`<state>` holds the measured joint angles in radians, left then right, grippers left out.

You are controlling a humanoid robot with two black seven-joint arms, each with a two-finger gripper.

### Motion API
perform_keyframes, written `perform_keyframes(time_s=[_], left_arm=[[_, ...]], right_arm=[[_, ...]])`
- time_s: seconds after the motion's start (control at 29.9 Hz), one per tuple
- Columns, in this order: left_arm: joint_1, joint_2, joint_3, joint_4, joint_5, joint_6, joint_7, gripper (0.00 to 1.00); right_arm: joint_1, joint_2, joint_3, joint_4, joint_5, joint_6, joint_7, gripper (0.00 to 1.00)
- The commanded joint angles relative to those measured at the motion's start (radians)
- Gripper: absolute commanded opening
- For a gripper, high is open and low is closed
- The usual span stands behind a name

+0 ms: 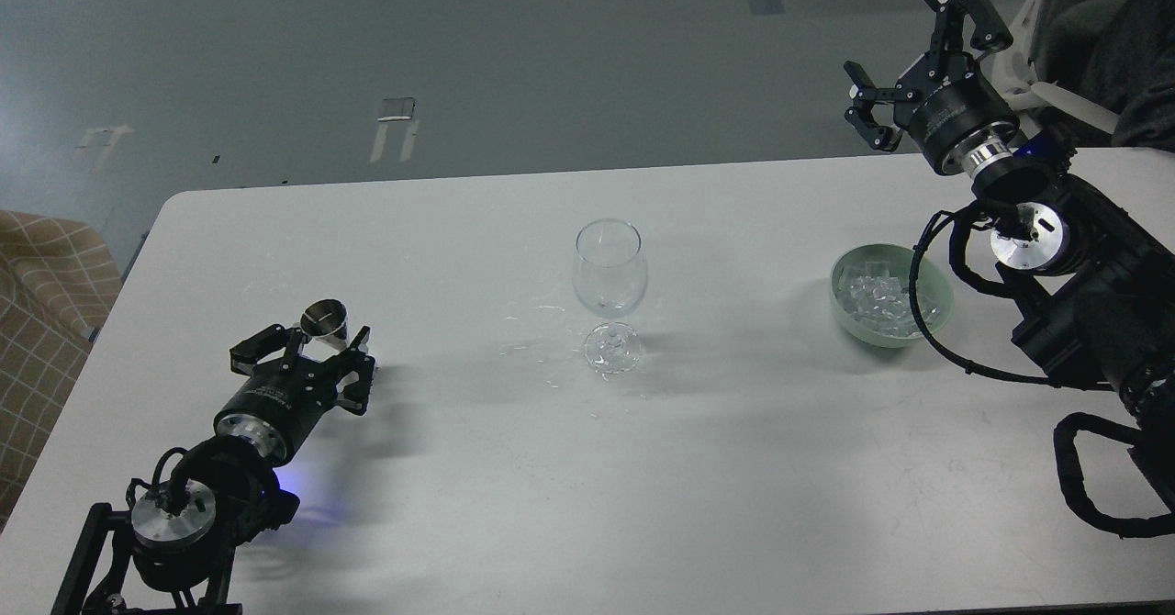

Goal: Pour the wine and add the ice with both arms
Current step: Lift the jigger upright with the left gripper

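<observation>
Reaching low over the white table (pixel 753 468), the left gripper (pixel 307 351) had its jaws spread around a small metal cup (pixel 325 320). The right gripper (pixel 904 50) hung wide open, well above the ice (pixel 877 296) in the green bowl (pixel 844 314).

Black arms (pixel 1083 257) (silver joint rings) trailing looped black cables (pixel 936 321).

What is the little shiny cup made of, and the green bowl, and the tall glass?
The little cup looks like polished metal: silvery grey with a mirror-like rim. The green bowl seems matte ceramic or plastic; its pale surface shows no glare, so either could fit. The wine glass is clear glass, or possibly clear plastic: you see the table straight through it, with bright glints on its foot.
</observation>
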<state>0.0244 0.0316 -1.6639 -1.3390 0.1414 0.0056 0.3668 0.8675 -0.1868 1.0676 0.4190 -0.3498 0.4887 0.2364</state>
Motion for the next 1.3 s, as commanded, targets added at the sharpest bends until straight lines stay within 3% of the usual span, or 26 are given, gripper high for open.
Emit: perform_keyframes(time_s=[0.0,0.13,0.3,0.33,0.37,0.43,0.97,1.27], left_arm=[[-0.009,-0.001,0.009,0.003,0.006,-0.001,-0.019,0.34],[-0.015,-0.004,0.036,0.003,0.027,-0.007,-0.028,0.24],[-0.017,-0.007,0.036,0.021,0.029,-0.013,-0.025,0.18],[-0.017,-0.007,0.035,0.023,0.029,-0.013,-0.025,0.11],[-0.017,-0.007,0.035,0.023,0.029,-0.013,-0.025,0.10],[-0.017,-0.009,0.030,0.023,0.027,-0.015,-0.023,0.01],[-0.070,-0.024,0.019,-0.034,0.007,0.001,-0.016,0.00],[-0.083,-0.032,0.016,-0.083,-0.036,0.020,-0.032,0.00]], right_arm=[[0.001,0.000,0.000,0.000,0.000,0.000,0.000,1.00],[0.001,0.000,0.000,0.001,0.000,0.000,0.000,1.00],[0.001,0.000,0.000,0.000,0.000,0.000,0.000,1.00],[0.001,0.000,0.000,0.001,0.000,0.000,0.000,1.00],[0.001,0.000,0.000,0.001,0.000,0.000,0.000,1.00],[0.001,0.000,0.000,0.000,0.000,0.000,0.000,1.00],[-0.001,0.000,0.000,0.000,0.000,0.000,0.000,1.00],[-0.007,0.000,0.000,0.001,0.000,0.000,0.000,1.00]])
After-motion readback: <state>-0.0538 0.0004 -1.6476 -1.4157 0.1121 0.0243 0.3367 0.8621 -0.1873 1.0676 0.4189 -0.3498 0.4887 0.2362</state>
